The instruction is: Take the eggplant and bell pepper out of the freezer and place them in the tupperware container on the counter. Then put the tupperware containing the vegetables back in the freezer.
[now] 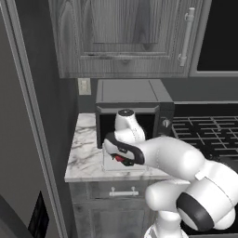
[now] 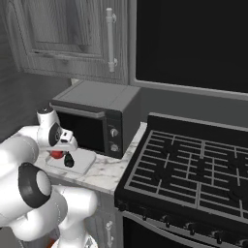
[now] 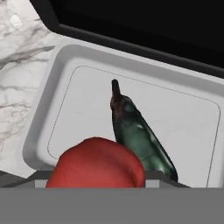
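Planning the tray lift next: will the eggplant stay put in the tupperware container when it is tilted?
Probably not: the eggplant looks glossy and tapered, lying loose on the smooth floor of the tupperware container, so it may slide or roll. The low rim should likely catch it.

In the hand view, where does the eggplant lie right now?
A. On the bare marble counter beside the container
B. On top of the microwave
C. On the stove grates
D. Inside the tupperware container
D: the dark eggplant lies on the pale floor of the tupperware container, within its raised rim, with the red bell pepper close in front of the camera.
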### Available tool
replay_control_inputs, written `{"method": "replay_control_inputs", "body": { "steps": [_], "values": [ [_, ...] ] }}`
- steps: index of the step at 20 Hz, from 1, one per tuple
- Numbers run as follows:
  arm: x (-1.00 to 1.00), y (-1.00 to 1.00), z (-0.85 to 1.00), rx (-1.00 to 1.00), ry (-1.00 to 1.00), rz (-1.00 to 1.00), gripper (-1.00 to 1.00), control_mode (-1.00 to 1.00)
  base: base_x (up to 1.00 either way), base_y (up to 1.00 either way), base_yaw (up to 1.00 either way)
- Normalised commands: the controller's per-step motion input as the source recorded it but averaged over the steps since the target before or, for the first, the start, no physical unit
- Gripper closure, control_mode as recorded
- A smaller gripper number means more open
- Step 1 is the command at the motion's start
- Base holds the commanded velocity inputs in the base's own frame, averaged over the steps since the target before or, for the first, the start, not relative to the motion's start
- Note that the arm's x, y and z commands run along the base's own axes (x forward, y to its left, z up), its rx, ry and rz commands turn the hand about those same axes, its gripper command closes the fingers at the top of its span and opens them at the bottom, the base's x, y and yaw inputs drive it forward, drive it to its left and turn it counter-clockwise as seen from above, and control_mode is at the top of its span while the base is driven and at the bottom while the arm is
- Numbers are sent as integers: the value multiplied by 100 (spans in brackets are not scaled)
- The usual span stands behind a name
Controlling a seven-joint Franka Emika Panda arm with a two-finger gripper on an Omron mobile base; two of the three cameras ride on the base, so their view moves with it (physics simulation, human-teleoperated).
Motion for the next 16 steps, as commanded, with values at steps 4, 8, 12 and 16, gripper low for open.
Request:
{"method": "replay_control_inputs", "body": {
  "steps": [4, 8, 12, 16],
  "values": [
    [16, 4, -16, 0, 0, 0, 100, -100, 0, 0, 0],
    [9, 0, -14, 0, 0, 0, 100, -100, 0, 0, 0],
    [7, 0, -14, 0, 0, 0, -100, -100, 0, 0, 0],
    [4, 0, -12, 0, -1, 0, -100, -100, 0, 0, 0]
  ]
}}
